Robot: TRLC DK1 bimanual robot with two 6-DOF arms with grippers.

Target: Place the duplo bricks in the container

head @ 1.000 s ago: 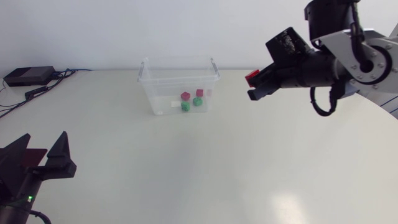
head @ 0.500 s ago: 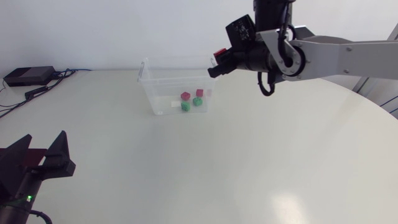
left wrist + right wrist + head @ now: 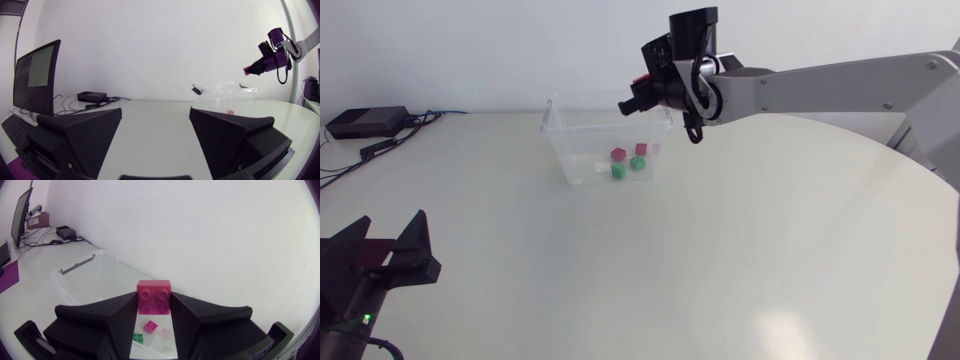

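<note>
A clear plastic container stands at the back middle of the table, holding two red bricks and two green bricks. My right gripper hangs above the container's back right part, shut on a red duplo brick pinched between its fingers, studs toward the camera. Below it, in the right wrist view, lie the container's open top and the bricks inside. My left gripper rests open at the near left, holding nothing, far from the container.
A black box with cables sits at the back left corner of the table. My right arm stretches across from the right edge, above the table's back right part.
My right arm has swung left with the red brick, from well right of the container to above its right part. The left arm has stayed put.
</note>
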